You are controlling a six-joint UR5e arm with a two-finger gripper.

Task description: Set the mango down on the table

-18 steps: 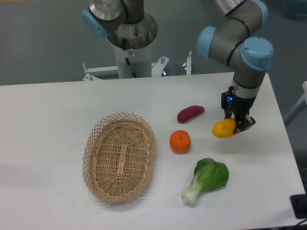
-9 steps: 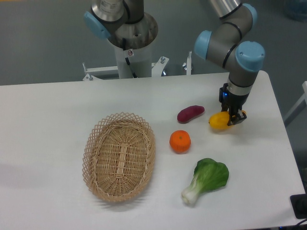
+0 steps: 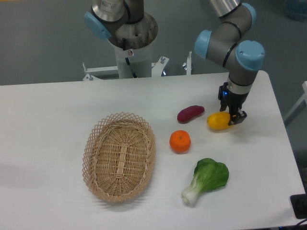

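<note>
The mango point(image 3: 217, 121) is a yellow-orange oval fruit, lying at the right side of the white table point(image 3: 48, 120), just right of the purple sweet potato point(image 3: 190, 114). My gripper point(image 3: 232, 118) points down and is opening at the mango's right end. The mango is level and rests on the tabletop.
A round orange point(image 3: 180, 141) lies left and in front of the mango. A bok choy point(image 3: 207, 178) lies near the front. A wicker basket point(image 3: 119, 156) sits left of centre. The robot base point(image 3: 130, 36) stands behind the table. The table's right edge is close to the gripper.
The gripper has carried the mango back and to the left, nearer the sweet potato, and it now lies on the table, a little lower than half a second ago.
</note>
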